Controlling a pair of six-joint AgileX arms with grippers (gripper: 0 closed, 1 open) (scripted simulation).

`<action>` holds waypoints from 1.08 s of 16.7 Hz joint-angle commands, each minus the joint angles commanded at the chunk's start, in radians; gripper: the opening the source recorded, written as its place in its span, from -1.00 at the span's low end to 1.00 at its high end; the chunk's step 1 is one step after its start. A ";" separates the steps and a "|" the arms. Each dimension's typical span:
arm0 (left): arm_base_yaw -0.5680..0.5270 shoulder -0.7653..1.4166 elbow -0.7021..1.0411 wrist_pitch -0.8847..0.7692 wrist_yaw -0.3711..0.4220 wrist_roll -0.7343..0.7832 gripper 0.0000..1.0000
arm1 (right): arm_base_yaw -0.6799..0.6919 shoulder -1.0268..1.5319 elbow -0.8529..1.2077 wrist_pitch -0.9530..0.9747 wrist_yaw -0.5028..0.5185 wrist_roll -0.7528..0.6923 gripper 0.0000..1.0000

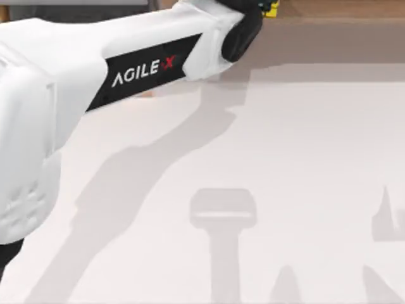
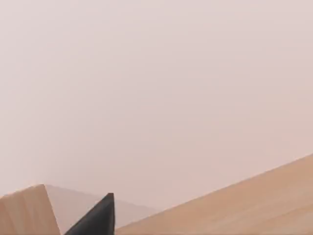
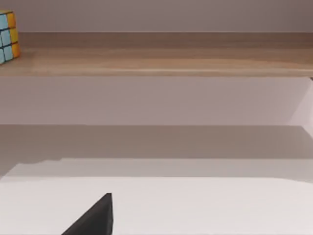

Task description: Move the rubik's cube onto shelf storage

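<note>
The rubik's cube (image 3: pixel 7 36) rests on the top board of the shelf storage (image 3: pixel 171 54), showing blue and orange squares in the right wrist view. From above, only a yellow corner of the rubik's cube (image 1: pixel 272 7) shows on the shelf storage (image 1: pixel 335 12) at the far edge, right beside the black wrist end of my left arm (image 1: pixel 243 31). The left wrist view holds one dark fingertip (image 2: pixel 100 218) over wooden boards (image 2: pixel 244 205), with no cube between the fingers. My right gripper hangs low in front of the shelf, and one of its fingertips (image 3: pixel 95 218) shows.
A shaded recess (image 3: pixel 156 142) runs under the shelf's top board. My left arm (image 1: pixel 126 69) stretches across the table's left half toward the far edge. The pale tabletop (image 1: pixel 285 158) carries only shadows of the arms.
</note>
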 joint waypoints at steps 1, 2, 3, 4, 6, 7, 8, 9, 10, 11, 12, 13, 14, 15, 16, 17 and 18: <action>0.040 -0.052 -0.030 0.019 0.044 0.075 1.00 | 0.000 0.000 0.000 0.000 0.000 0.000 1.00; 0.091 -0.105 -0.063 0.040 0.090 0.152 1.00 | 0.000 0.000 0.000 0.000 0.000 0.000 1.00; 0.150 -0.158 -0.096 0.063 0.138 0.230 1.00 | 0.000 0.000 0.000 0.000 0.000 0.000 1.00; 0.217 -0.210 -0.131 0.089 0.187 0.307 1.00 | 0.000 0.000 0.000 0.000 0.000 0.000 1.00; 0.379 -0.298 -0.211 0.144 0.290 0.460 1.00 | 0.000 0.000 0.000 0.000 0.000 0.000 1.00; 0.468 -0.333 -0.257 0.174 0.343 0.532 1.00 | 0.000 0.000 0.000 0.000 0.000 0.000 1.00; 0.558 -0.364 -0.307 0.205 0.397 0.601 1.00 | 0.000 0.000 0.000 0.000 0.000 0.000 1.00; 0.646 -0.390 -0.360 0.240 0.452 0.664 1.00 | 0.000 0.000 0.000 0.000 0.000 0.000 1.00; 0.733 -0.414 -0.415 0.277 0.506 0.721 1.00 | 0.000 0.000 0.000 0.000 0.000 0.000 1.00; 0.817 -0.434 -0.473 0.315 0.560 0.774 1.00 | 0.000 0.000 0.000 0.000 0.000 0.000 1.00; 0.899 -0.451 -0.533 0.353 0.613 0.822 1.00 | 0.000 0.000 0.000 0.000 0.000 0.000 1.00; 0.973 -0.463 -0.596 0.391 0.664 0.862 1.00 | 0.000 0.000 0.000 0.000 0.000 0.000 1.00; 1.042 -0.471 -0.661 0.428 0.714 0.896 1.00 | 0.000 0.000 0.000 0.000 0.000 0.000 1.00; 1.106 -0.474 -0.728 0.463 0.761 0.925 1.00 | 0.000 0.000 0.000 0.000 0.000 0.000 1.00; 1.165 -0.472 -0.796 0.496 0.806 0.949 1.00 | 0.000 0.000 0.000 0.000 0.000 0.000 1.00; 1.218 -0.463 -0.865 0.526 0.848 0.967 1.00 | 0.000 0.000 0.000 0.000 0.000 0.000 1.00; 1.266 -0.450 -0.933 0.552 0.888 0.982 1.00 | 0.000 0.000 0.000 0.000 0.000 0.000 1.00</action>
